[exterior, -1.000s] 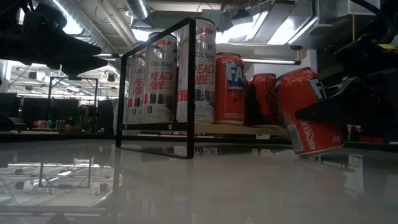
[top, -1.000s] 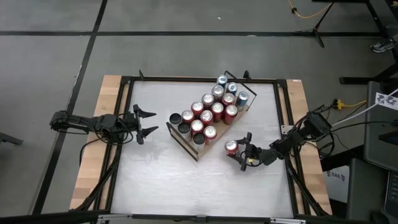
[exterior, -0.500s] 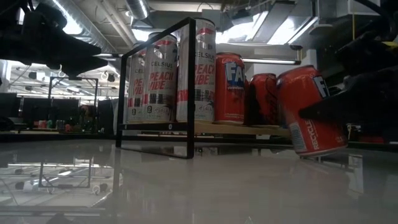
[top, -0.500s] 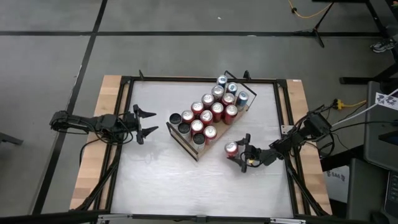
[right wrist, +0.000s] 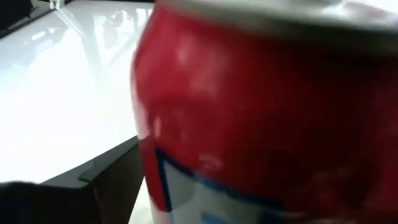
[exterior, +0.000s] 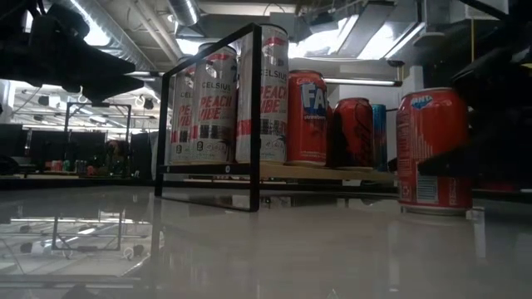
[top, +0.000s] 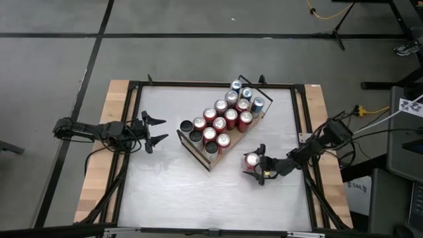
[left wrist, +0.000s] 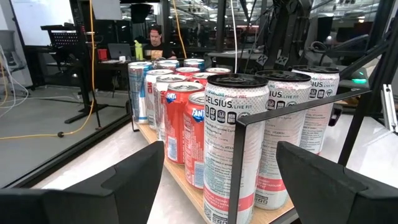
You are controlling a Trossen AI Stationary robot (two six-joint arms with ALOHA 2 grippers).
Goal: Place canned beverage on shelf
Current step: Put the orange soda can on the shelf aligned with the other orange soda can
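Red can (top: 252, 160) upright on white tabletop (top: 172, 192), near shelf (top: 198, 155), off its board. Right end effector (top: 259, 164) straddling can, fingers parted, grip uncertain. Left end effector (top: 157, 131) open, empty, beside shelf's other end.

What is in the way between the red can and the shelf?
Nothing visible. The red can stands upright on the white table, between the right end effector's fingers, with bare tabletop between it and the shelf.
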